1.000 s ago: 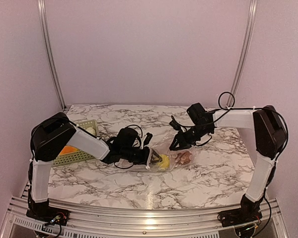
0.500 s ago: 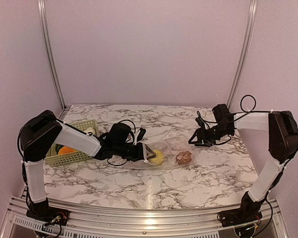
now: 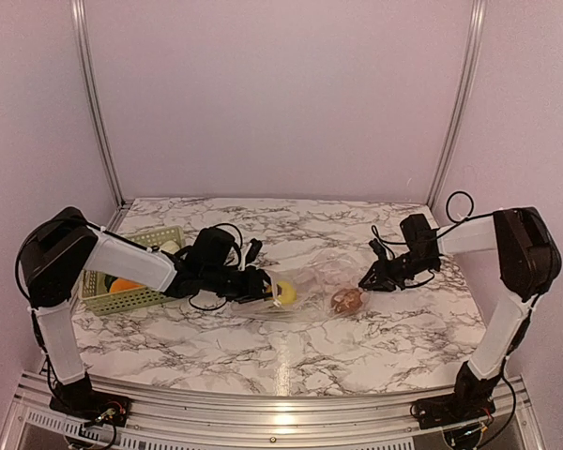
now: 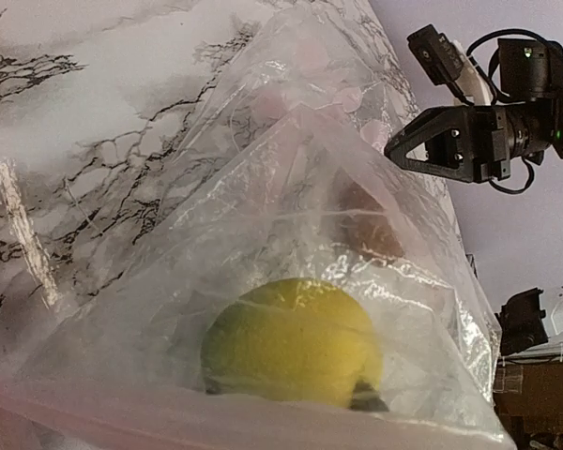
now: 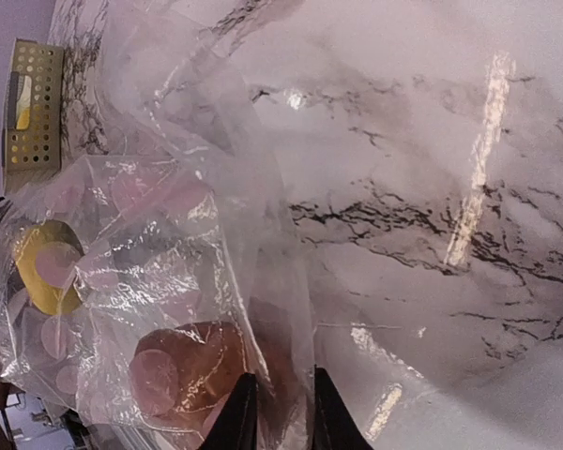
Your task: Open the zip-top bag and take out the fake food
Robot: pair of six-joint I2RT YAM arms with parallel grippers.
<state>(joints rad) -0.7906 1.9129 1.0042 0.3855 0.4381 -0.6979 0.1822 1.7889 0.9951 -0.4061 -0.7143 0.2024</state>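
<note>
Green basket (image 3: 136, 300), perhaps plastic, on marble table (image 3: 375, 339)

Zip-top bag (image 3: 311, 289) laid flat on counter (image 3: 216, 347)
Clear crinkled plastic; a yellow fake food piece (image 3: 283, 292) and a brown piece (image 3: 347, 300) are enclosed.

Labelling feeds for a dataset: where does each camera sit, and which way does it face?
Top external: high behind the bases, looking down on the table; left arm and right arm show.
Left wrist: on the left arm, facing the zip-top bag and right arm; own jaws not clear.
Right wrist: faces the bag and basket; own jaws' tips show.
Wrist views share the yellow food and brown food.
</note>
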